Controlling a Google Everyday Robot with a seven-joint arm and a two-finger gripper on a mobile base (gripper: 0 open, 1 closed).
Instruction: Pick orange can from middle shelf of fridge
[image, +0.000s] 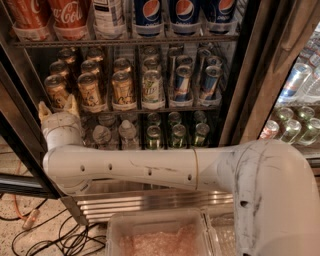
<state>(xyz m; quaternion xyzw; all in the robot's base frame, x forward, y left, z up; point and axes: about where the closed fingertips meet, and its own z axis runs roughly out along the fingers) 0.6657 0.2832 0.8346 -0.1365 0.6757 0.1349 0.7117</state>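
Left-centre of frame: tool jaws apart, flanking base of front-left orange can on middle shelf, aligned to straddle; not yet gripped.

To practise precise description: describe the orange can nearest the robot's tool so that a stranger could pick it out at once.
Look in the fridge at the middle shelf, the rack with rows of small cans. Its three left columns are orange-gold, and the orange can is the front one in the leftmost column. Unlike its lookalikes, it sits just above the open tool.
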